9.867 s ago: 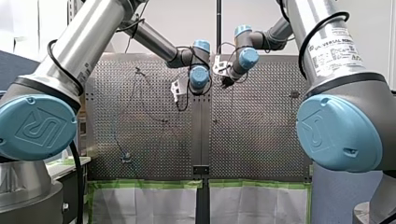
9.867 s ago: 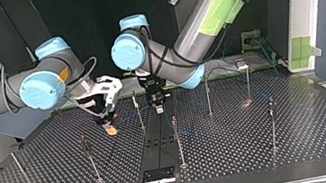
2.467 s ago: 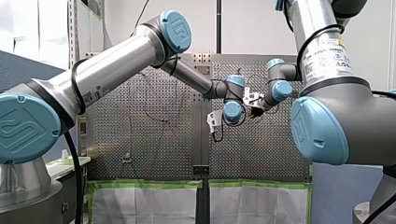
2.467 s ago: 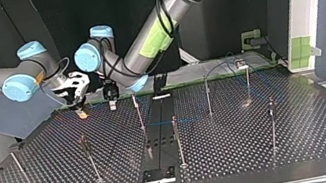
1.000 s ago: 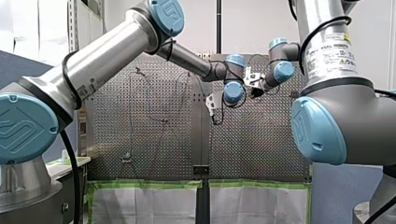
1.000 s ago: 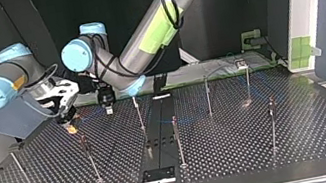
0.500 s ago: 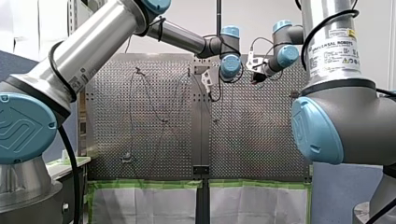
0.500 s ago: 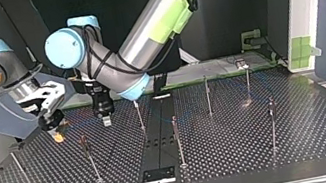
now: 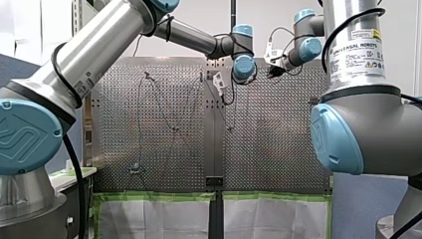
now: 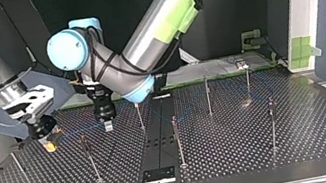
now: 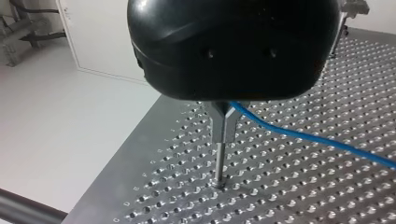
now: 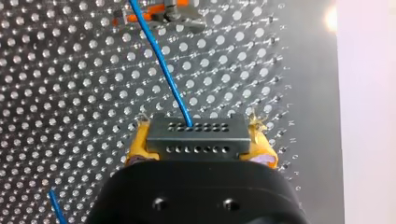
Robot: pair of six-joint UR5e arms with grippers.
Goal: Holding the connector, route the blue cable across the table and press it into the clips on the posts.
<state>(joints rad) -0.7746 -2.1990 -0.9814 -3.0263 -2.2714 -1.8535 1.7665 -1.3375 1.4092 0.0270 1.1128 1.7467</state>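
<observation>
Right wrist view: my right gripper (image 12: 201,144) is clamping the connector (image 12: 196,133) mid-routing, blue cable (image 12: 161,65) at twelve o'clock needing clips next

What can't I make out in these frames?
- Whether my left gripper grips the thin blue cable: left wrist view, its black housing covers the contact.
- Whether the cable sits in any clip on the thin metal posts: top view, too small.
- Where the cable runs beyond the grey perforated metal connector in my right gripper: right wrist view, cut off by the edge.
</observation>
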